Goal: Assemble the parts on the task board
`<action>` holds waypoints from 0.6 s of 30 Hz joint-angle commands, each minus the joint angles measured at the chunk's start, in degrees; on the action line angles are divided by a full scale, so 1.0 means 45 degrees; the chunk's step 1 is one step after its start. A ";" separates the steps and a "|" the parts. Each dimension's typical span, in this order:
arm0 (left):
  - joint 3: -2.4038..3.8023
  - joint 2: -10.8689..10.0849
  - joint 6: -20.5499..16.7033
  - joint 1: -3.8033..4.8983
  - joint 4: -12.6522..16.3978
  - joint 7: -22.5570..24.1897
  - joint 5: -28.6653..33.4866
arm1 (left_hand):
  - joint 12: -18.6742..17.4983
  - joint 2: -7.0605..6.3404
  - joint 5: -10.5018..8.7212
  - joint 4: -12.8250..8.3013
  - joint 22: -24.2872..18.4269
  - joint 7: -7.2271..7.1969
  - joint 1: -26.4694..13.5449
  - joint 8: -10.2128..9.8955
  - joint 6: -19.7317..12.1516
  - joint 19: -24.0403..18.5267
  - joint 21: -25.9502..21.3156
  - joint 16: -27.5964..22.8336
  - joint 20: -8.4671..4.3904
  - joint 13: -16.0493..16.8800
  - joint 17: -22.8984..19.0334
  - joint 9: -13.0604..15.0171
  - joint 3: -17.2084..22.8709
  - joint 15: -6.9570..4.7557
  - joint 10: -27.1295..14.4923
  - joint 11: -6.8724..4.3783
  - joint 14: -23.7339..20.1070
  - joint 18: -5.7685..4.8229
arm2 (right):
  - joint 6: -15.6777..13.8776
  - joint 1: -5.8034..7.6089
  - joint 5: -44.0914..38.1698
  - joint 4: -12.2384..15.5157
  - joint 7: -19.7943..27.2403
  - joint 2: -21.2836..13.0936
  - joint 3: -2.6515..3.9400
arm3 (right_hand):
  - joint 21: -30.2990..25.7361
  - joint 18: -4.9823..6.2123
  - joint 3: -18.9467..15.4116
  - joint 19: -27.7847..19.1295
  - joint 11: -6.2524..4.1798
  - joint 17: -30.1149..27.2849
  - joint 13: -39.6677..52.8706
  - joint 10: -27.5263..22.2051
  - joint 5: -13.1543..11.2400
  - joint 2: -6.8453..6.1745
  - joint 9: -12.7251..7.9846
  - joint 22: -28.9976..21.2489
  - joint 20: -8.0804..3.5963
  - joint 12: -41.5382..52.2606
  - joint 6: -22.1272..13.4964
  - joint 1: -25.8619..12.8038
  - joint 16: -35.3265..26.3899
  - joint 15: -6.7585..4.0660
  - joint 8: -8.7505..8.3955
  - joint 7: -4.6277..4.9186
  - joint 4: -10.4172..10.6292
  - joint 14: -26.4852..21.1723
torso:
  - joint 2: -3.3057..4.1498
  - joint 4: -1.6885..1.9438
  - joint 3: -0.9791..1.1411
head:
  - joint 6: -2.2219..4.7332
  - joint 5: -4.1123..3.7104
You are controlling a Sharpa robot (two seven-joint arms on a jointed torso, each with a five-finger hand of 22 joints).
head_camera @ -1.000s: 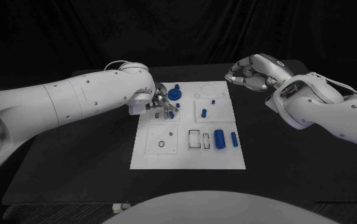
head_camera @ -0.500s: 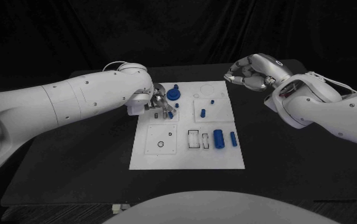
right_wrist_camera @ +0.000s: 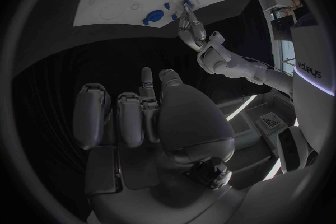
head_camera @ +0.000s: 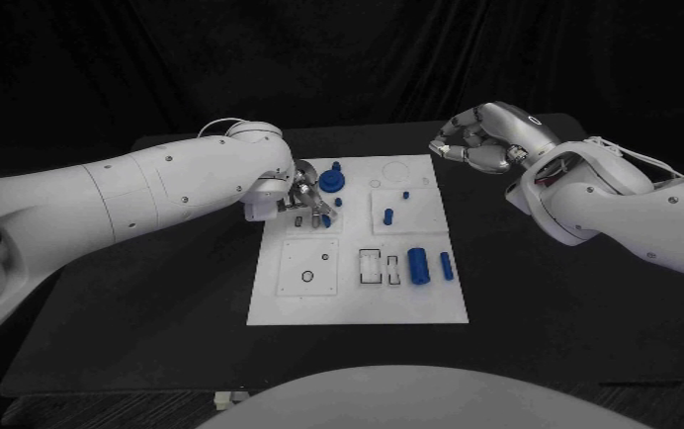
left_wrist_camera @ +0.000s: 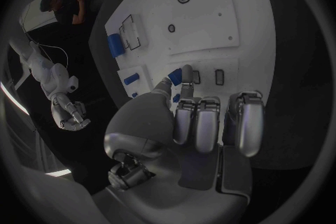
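The white task board [head_camera: 357, 302] lies in the middle of the black table. My left hand [head_camera: 302, 199] hovers low over the board's far left part and pinches a small blue peg [left_wrist_camera: 174, 75] between thumb and a finger, just above two small slots [left_wrist_camera: 208, 77]. Near it on the board sit a round blue knob [head_camera: 332, 180], short blue pegs [head_camera: 390, 216], a thick blue cylinder [head_camera: 419, 265] and a slim blue pin [head_camera: 448, 266]. My right hand [head_camera: 479, 142] hangs in the air beyond the board's far right corner, fingers curled in on nothing.
Black table [head_camera: 157, 330] surrounds the board on all sides, wider on the left and right. A square inset with a ring hole [head_camera: 309, 276] and rectangular slots [head_camera: 374, 266] occupy the board's near half. The right wrist view shows the board [right_wrist_camera: 119, 8] and my left hand [right_wrist_camera: 187, 25].
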 commanded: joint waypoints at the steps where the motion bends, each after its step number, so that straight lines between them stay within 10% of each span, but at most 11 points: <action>1: 0.0011 0.0040 0.0203 -0.0032 -0.0038 0.0301 -0.0003 | 0.0044 0.0025 0.0083 0.0007 0.1665 0.0005 0.0120 -0.0069 0.0084 -0.0084 -0.0087 0.0084 0.0028 0.3349 0.3354 0.0011 0.0058 -0.0011 0.1333 -0.0017 0.1300 0.0051 | 0.0054 -0.0027 0.0037 -0.0005 0.0011 -0.0009 0.0010 | -0.0039 0.0178 0.0107 0.0241 0.0015 0.0346 0.1060 0.0850 0.0039 0.0007 -0.0020 0.2454 0.0107 0.0036 0.0075 0.0101 -0.0016 -0.0034 -0.0081 0.0031 0.0000 0.0835 | 0.0003 0.0005 0.0001 | -0.0003 0.0000; 18: 0.0011 0.0055 0.0264 -0.0062 -0.0127 0.0454 -0.0002 | 0.0044 -0.0136 0.0483 -0.0516 0.1655 -0.0024 0.0488 -0.0416 0.0099 -0.0103 -0.0151 0.0084 0.0003 0.3349 0.3354 0.0165 0.0624 -0.0033 0.1333 -0.0041 0.1300 0.0060 | 0.0147 -0.0067 0.0039 -0.0086 -0.0014 0.0036 0.0010 | -0.0064 0.0184 0.0204 0.0233 0.0006 0.0304 0.0990 0.0816 0.0081 -0.0032 -0.0045 0.2447 0.0106 -0.0001 0.0105 0.0264 -0.0036 -0.0041 -0.0131 0.0023 -0.0064 0.0827 | -0.0003 0.0001 -0.0002 | -0.0003 0.0065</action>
